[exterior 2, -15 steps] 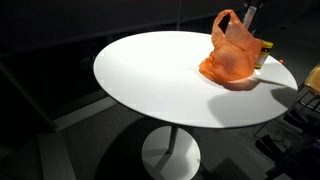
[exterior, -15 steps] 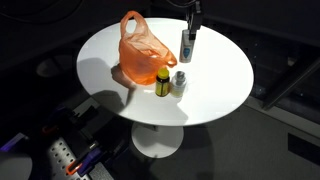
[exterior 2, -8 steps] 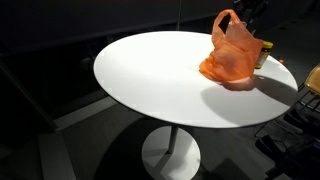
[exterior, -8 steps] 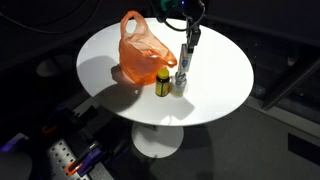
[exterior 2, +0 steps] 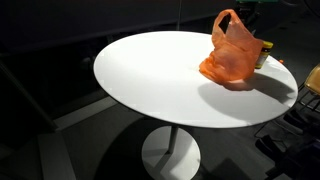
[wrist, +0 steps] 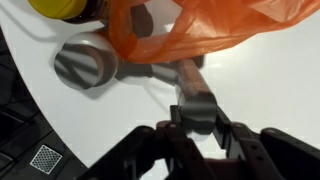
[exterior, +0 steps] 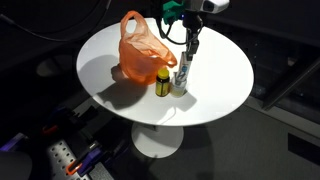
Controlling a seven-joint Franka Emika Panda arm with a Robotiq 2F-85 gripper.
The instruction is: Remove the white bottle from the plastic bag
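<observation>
Grip matters here: the bottle [exterior: 185, 68] looks light, stiff and slick; my fingers [wrist: 160, 145] are clamped near its top, near the bag [exterior: 140, 50].

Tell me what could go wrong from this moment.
The white bottle in the gripper looks tilted, so it may topple on release. It is close to the grey-capped jar and the yellow-capped bottle, and could knock them over. The orange bag lies near and might catch.
</observation>
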